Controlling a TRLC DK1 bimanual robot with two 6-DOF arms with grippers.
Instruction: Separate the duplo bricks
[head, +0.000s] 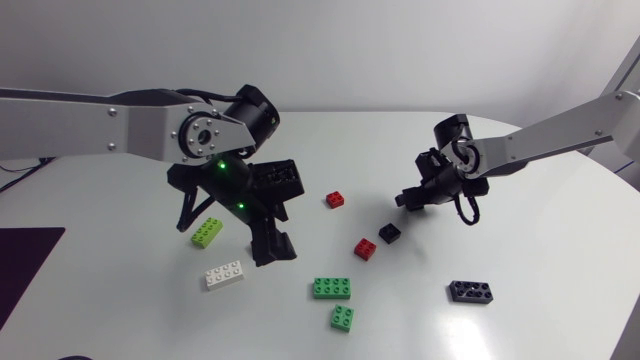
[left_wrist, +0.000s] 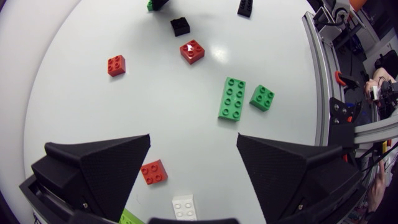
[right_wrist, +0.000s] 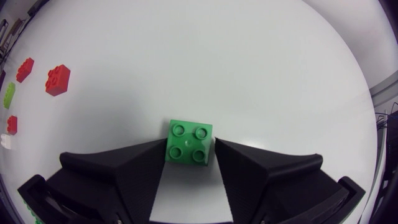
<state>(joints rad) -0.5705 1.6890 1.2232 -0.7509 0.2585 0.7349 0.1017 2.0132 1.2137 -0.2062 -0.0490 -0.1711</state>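
My right gripper is shut on a small green brick; a finger presses each side, and the brick rests on the white table. In the head view that gripper is right of centre and hides the brick. My left gripper hangs open above the table, with a red brick on the surface below the gap. In the head view it is left of centre, just right of a lime brick and a white brick.
Loose on the table are two red bricks, a small black brick, a long green brick, a small green brick and a long black brick.
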